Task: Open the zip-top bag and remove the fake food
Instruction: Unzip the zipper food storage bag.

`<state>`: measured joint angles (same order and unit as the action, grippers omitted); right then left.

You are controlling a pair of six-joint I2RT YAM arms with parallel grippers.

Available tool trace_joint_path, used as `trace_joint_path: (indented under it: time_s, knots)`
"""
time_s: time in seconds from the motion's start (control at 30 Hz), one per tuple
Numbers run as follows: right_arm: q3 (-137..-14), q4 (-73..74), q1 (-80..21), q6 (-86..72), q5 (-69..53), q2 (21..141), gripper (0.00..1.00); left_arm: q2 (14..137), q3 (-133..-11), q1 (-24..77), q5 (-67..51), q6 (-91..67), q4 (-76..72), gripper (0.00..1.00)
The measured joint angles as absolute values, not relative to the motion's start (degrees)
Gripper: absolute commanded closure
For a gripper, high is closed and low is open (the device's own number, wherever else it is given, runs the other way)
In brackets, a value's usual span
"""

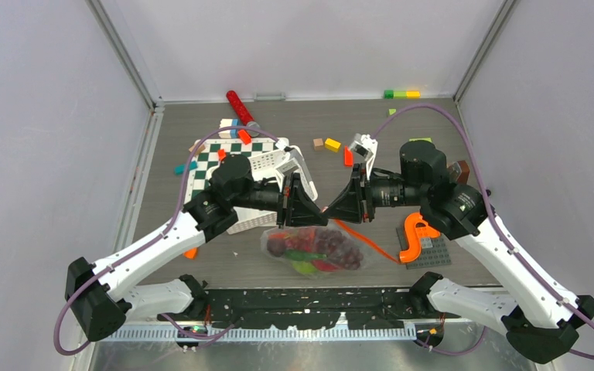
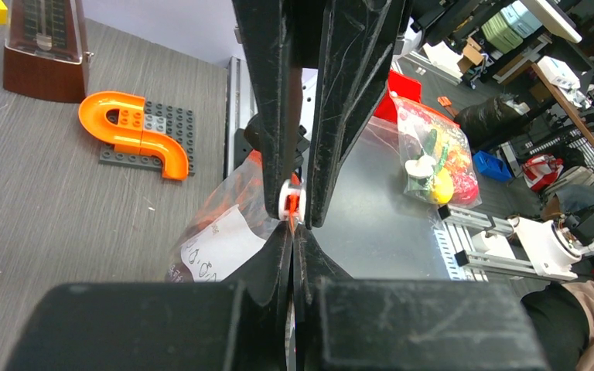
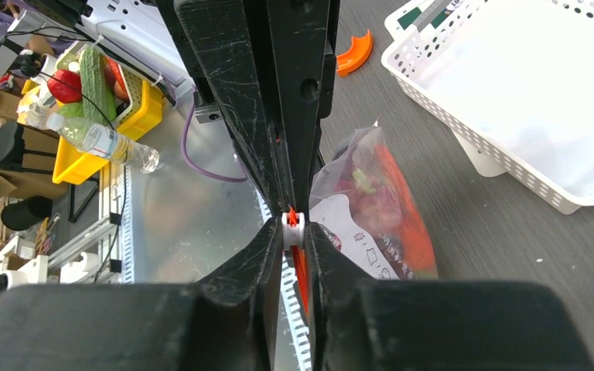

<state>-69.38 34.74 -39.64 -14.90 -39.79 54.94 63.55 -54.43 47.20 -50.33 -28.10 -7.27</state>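
The zip-top bag (image 1: pixel 317 249) lies at the near middle of the table, clear and crinkly, with fake food inside: dark purple grapes (image 1: pixel 334 244), red and green pieces. Its orange zip strip (image 1: pixel 367 241) runs off to the right. My two grippers meet tip to tip just above the bag's top edge. My left gripper (image 1: pixel 319 219) is shut on the orange strip edge (image 2: pixel 291 220) of the bag (image 2: pixel 224 236). My right gripper (image 1: pixel 332 214) is shut on the white zip slider (image 3: pixel 294 224), with the bag (image 3: pixel 375 197) just beyond it.
A white slotted basket (image 1: pixel 267 174) stands on a checkered board (image 1: pixel 209 162) behind my left arm. Orange curved track pieces (image 1: pixel 414 236) sit on a grey baseplate at the right. Coloured blocks (image 1: pixel 332 144) and a red cylinder (image 1: pixel 240 107) lie at the back.
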Motion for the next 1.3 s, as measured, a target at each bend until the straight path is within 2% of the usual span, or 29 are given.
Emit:
trace_joint_path:
  time_s: [0.17,0.23,1.0,1.3]
  knots:
    - [-69.1,34.8,-39.6,-14.9,-39.7,54.2,0.98,63.8,-54.7,47.2,-50.2,-28.1,-7.0,1.00]
    - [-69.0,34.8,-39.6,-14.8,-39.6,53.8,0.99,63.9,-54.9,47.2,-50.1,-28.1,-7.0,1.00]
    - [-60.8,34.9,-39.7,-17.1,-28.3,45.4,1.00,63.3,-59.3,45.8,-41.0,-22.6,5.1,1.00]
    - [-58.9,34.5,-39.8,-19.0,-25.1,42.0,1.00,59.7,-66.0,44.5,-34.3,-13.0,17.8,1.00]
